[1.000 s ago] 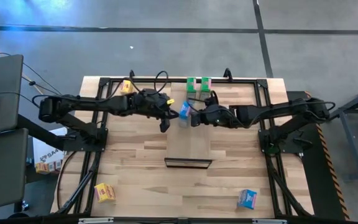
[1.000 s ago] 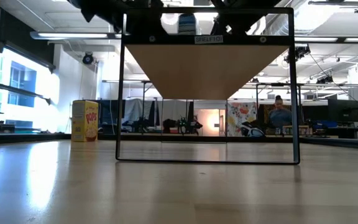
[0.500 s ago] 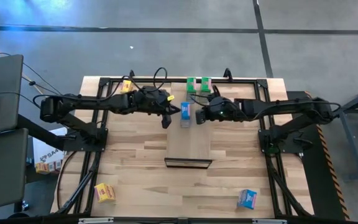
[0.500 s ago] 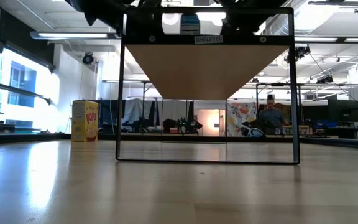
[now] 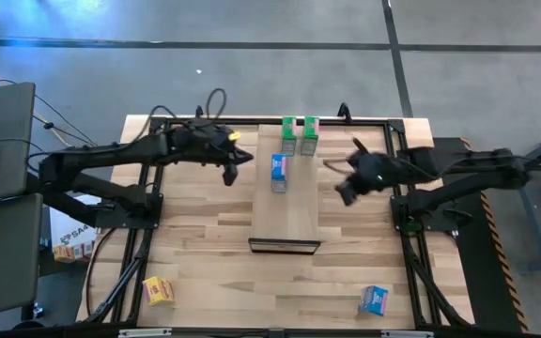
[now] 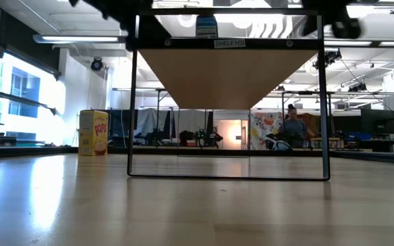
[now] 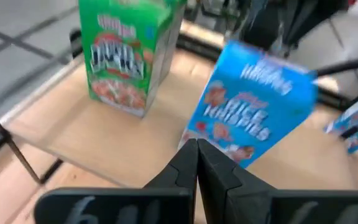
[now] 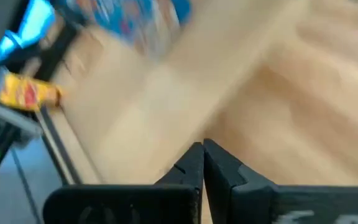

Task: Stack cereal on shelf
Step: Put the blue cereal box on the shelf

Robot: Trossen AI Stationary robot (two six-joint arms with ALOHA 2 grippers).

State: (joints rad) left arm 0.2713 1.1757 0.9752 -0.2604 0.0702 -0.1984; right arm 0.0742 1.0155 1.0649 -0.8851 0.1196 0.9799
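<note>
The shelf (image 5: 294,211) is a pale panel raised on a black frame. Two green cereal boxes (image 5: 300,135) stand side by side at its far end, and a blue box (image 5: 278,173) stands upright just in front of them, also seen from table height (image 6: 206,26). My left gripper (image 5: 232,167) hovers to the left of the blue box, shut and empty; its wrist view faces the blue box (image 7: 253,106) and a green box (image 7: 126,53). My right gripper (image 5: 345,191) hangs off the shelf's right side, shut and empty.
A yellow box (image 5: 158,291) lies near the table's near-left corner and a blue box (image 5: 374,300) near the near-right. Another yellow box (image 6: 93,133) stands upright on the table at the far left. The black frame's posts (image 6: 323,96) flank the shelf.
The blue box, tilted beside my right gripper a second ago, now stands upright on the shelf by itself. My right gripper has drawn away toward the table's right edge, off the shelf. My left gripper has pulled back toward the left and slightly far.
</note>
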